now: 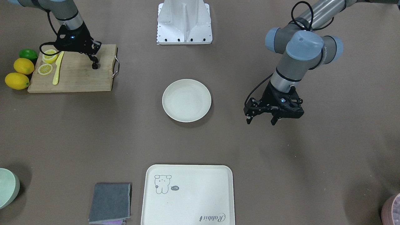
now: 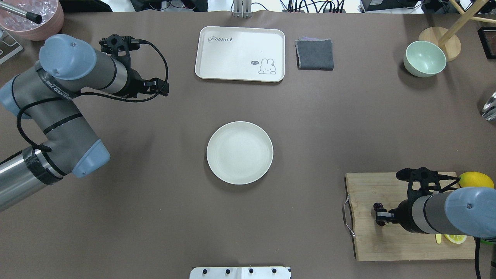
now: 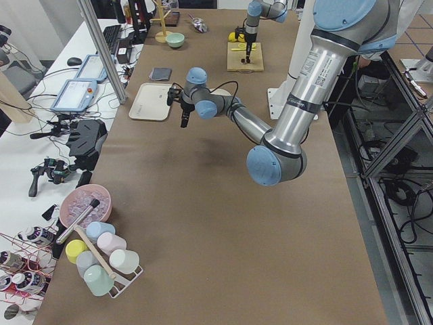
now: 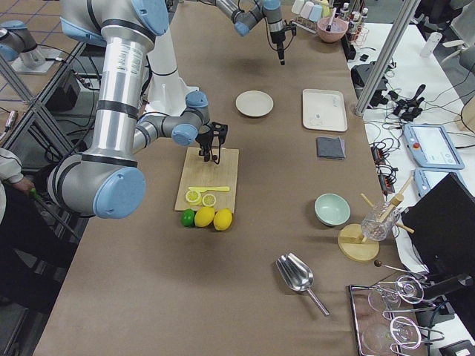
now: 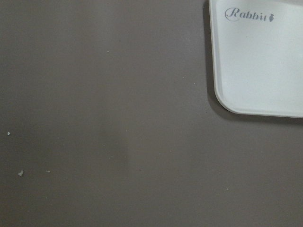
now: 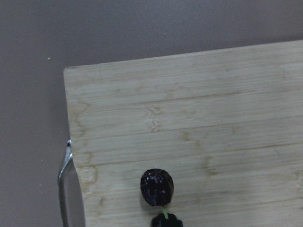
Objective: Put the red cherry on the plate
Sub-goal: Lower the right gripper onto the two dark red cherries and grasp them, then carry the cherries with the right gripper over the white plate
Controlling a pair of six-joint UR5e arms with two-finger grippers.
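The red cherry (image 6: 157, 187), a pair of tiny dark fruits on a thin stem, lies on the wooden cutting board (image 1: 78, 76) near its handle end. In the front view the cherry (image 1: 94, 66) is a dark blob at a fingertip. My right gripper (image 2: 380, 214) is low over the cherry, its jaws shut on its stem. The round cream plate (image 1: 187, 100) sits empty at the table's middle, well away from the board. My left gripper (image 1: 261, 121) hangs open over bare table beside the plate, holding nothing.
The board also carries lemon slices (image 1: 45, 69) and a yellow knife (image 1: 58, 68). Two lemons (image 1: 17, 80) and a lime (image 1: 28, 54) lie beside the board. A rabbit tray (image 1: 187, 195), grey cloth (image 1: 110, 202) and green bowl (image 1: 7, 187) line the far edge.
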